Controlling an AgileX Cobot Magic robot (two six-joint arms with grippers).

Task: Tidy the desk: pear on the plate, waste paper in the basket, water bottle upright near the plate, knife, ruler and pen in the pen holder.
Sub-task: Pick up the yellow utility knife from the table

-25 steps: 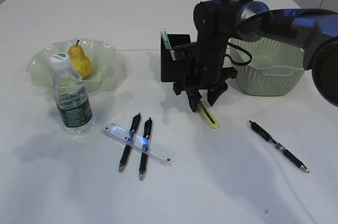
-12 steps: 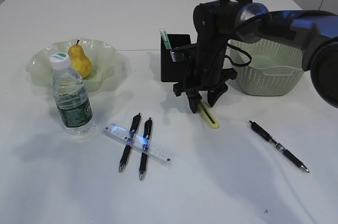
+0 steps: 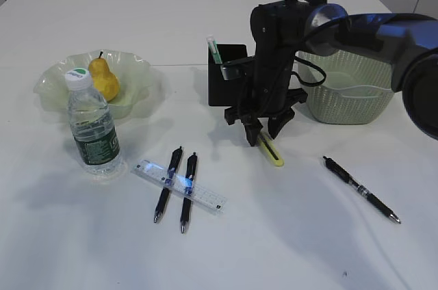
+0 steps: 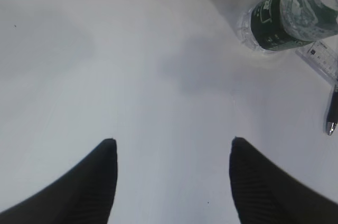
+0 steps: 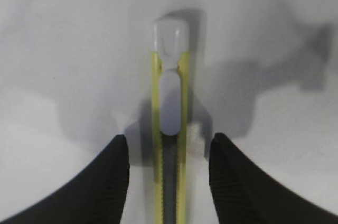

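Surface: white table (image 3: 102,249), white wall panels behind.
Plate (image 3: 140,71), pale green, wavy rim: holds pear (image 3: 104,78).
Pen holder (image 3: 222,74), black: green-white item inside.
Basket (image 3: 349,95): contents can't tell.
Water bottle (image 3: 91,126) upright, just in front of plate.
Ruler (image 3: 179,185) w/ 2 pens (image 3: 176,184) across it; 3rd pen (image 3: 361,189) at right.
Right gripper (image 5: 168,147): jaws apart, straddling yellow knife (image 5: 170,129) lying on table, not clamped.
Left gripper (image 4: 171,147): jaws apart, nothing between.
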